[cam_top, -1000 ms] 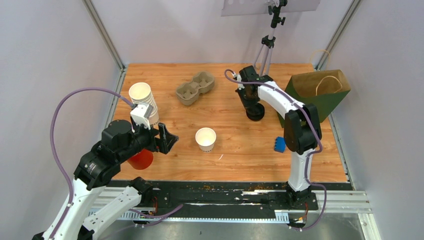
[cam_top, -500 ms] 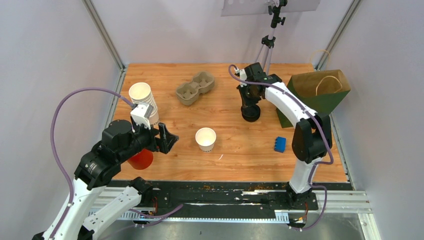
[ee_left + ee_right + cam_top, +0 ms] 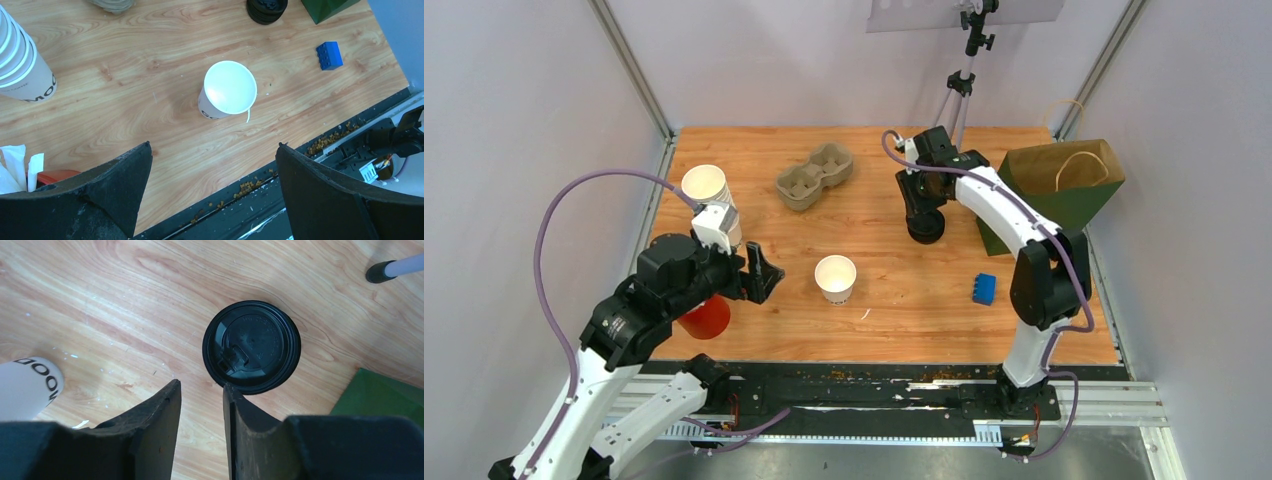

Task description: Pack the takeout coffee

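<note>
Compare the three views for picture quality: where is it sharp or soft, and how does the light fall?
Top external: even, soft light, only faint shadows on the table, sharp throughout. Left wrist: the white cup is crisp, while the left gripper near the lens is dark with little detail. Right wrist: the black lid shows its embossing with pale reflections; the right gripper is dark in the foreground.

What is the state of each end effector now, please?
Left end effector: wide open, empty.
Right end effector: slightly open, empty, near the black lid.
</note>
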Action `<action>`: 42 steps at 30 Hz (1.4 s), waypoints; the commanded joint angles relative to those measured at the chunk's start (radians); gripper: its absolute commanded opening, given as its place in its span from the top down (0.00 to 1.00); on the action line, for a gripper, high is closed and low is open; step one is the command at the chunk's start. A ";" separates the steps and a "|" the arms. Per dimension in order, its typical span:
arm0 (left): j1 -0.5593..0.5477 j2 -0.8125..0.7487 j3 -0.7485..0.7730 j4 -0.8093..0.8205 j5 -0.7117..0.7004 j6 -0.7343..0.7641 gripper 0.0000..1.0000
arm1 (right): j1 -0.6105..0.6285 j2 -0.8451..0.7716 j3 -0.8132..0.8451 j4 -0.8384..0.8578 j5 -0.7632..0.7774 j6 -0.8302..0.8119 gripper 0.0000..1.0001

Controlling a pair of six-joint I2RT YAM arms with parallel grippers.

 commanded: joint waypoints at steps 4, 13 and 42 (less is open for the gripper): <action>-0.001 -0.025 0.011 0.013 -0.009 0.016 0.00 | 0.018 0.122 0.069 0.006 0.058 -0.031 0.66; -0.001 -0.033 0.018 -0.005 -0.018 0.021 0.00 | 0.044 0.217 0.122 -0.002 0.138 -0.050 0.73; -0.002 -0.018 0.011 0.004 -0.015 0.017 0.00 | 0.047 0.258 0.124 -0.004 0.149 -0.065 0.71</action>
